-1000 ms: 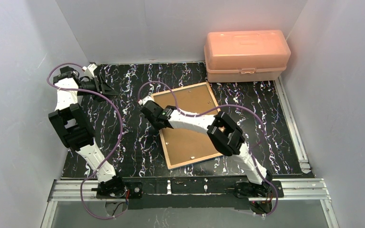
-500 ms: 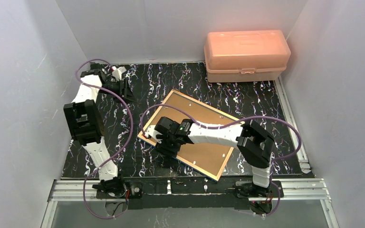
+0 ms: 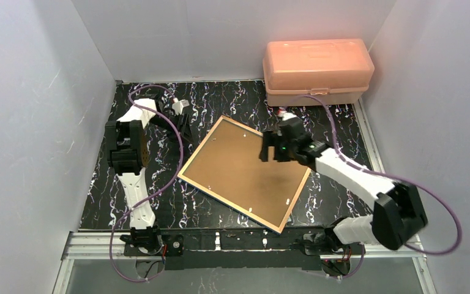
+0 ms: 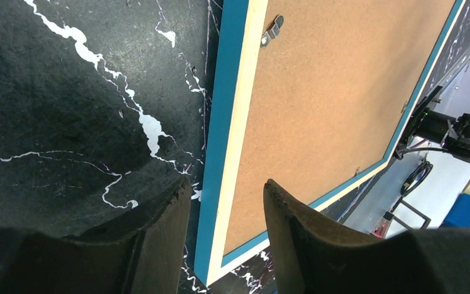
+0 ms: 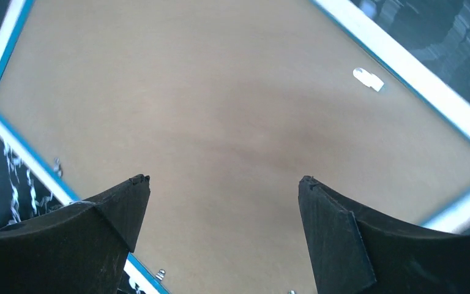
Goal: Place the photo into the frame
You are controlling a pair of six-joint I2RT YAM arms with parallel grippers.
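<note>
The frame (image 3: 227, 204) lies face down and askew on the black marbled table, its brown backing board (image 3: 245, 171) up. The photo is not in view. My left gripper (image 3: 185, 126) hangs at the frame's far left edge. In the left wrist view its fingers (image 4: 165, 226) straddle the blue border (image 4: 221, 122) with a gap, touching nothing. My right gripper (image 3: 268, 150) hovers over the far right part of the board (image 5: 232, 122), jaws wide apart and empty.
A pink plastic box (image 3: 316, 70) stands at the back right against the wall. White walls close in the table on three sides. A metal rail (image 3: 245, 242) runs along the near edge. Small turn clips (image 4: 272, 29) sit on the board's rim.
The right gripper opened wide and swung from the frame's near left corner to its far right. The frame was turned and shifted earlier and now lies still. The left arm moved right to the frame's edge.
</note>
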